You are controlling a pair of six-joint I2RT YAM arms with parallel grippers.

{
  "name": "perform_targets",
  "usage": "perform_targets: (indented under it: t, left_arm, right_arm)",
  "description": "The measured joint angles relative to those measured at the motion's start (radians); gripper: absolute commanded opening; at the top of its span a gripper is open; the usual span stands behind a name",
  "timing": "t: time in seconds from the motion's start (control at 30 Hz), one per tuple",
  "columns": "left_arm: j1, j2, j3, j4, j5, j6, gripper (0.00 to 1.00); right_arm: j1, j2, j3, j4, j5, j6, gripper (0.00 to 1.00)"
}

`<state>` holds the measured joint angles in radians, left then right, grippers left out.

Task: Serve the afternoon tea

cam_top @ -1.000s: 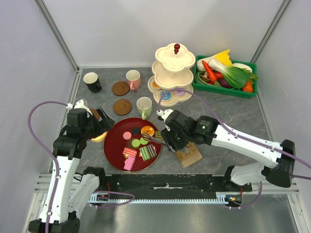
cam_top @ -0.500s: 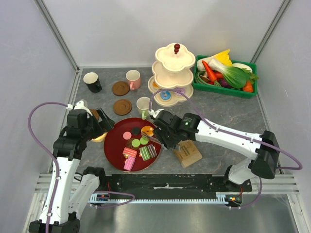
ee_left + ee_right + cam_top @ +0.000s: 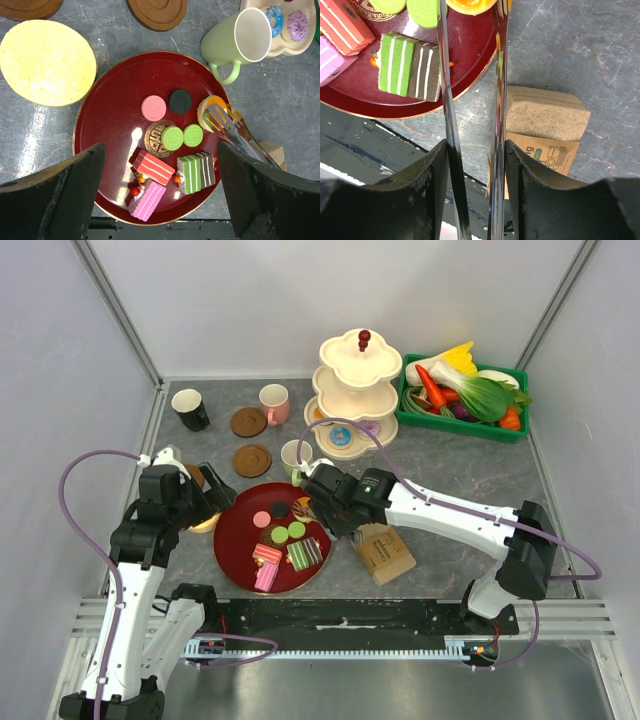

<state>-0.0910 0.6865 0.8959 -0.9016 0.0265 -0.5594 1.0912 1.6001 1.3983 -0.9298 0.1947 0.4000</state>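
Observation:
A dark red plate (image 3: 238,532) holds the pastries: an orange iced donut (image 3: 209,105), pink (image 3: 153,107), black (image 3: 180,101) and green (image 3: 172,138) macarons, and red (image 3: 154,167), pink (image 3: 147,200) and green-brown (image 3: 196,172) cake slices. My right gripper (image 3: 338,512) is shut on metal tongs (image 3: 447,100). The tong tips (image 3: 225,122) stand at the orange donut (image 3: 470,4). My left gripper (image 3: 160,150) is open and empty, above the plate's left edge (image 3: 205,495). Black (image 3: 190,408), pink (image 3: 273,403) and pale-green (image 3: 296,457) mugs and two brown coasters (image 3: 250,440) stand behind the plate.
A cream tiered stand (image 3: 358,385) at the back holds blue and purple donuts on its lowest tier. A green crate (image 3: 415,418) of toy vegetables stands to its right. A tan block (image 3: 385,553) lies right of the plate. A yellow round mat (image 3: 47,62) lies left.
My right arm has moved left with the tongs, bringing their tips from the plate's right rim to the orange donut. The left arm has not moved.

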Motion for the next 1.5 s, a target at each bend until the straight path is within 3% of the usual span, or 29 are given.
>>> perform_targets:
  t: [0.4, 0.87, 1.1, 1.27, 1.5]
  left_arm:
    - [0.000, 0.000, 0.000, 0.000, -0.002, 0.000, 0.98]
    - [0.000, 0.000, 0.000, 0.000, -0.002, 0.000, 0.98]
    - [0.000, -0.002, 0.000, 0.000, -0.003, 0.000, 0.98]
    - [0.000, -0.006, 0.001, -0.002, -0.006, 0.000, 0.98]
    - [0.000, -0.017, 0.003, -0.010, -0.026, 0.000, 0.98]
  right_arm:
    - [0.002, -0.023, 0.011, -0.019, 0.025, 0.000, 0.47]
    - [0.006, -0.283, 0.013, -0.021, -0.042, 0.000, 0.45]
    - [-0.005, -0.275, 0.155, -0.037, 0.104, -0.018, 0.46]
    - [-0.177, -0.225, 0.198, -0.010, 0.160, -0.030, 0.45]
    - [-0.399, -0.271, 0.021, 0.001, 0.215, -0.024, 0.45]
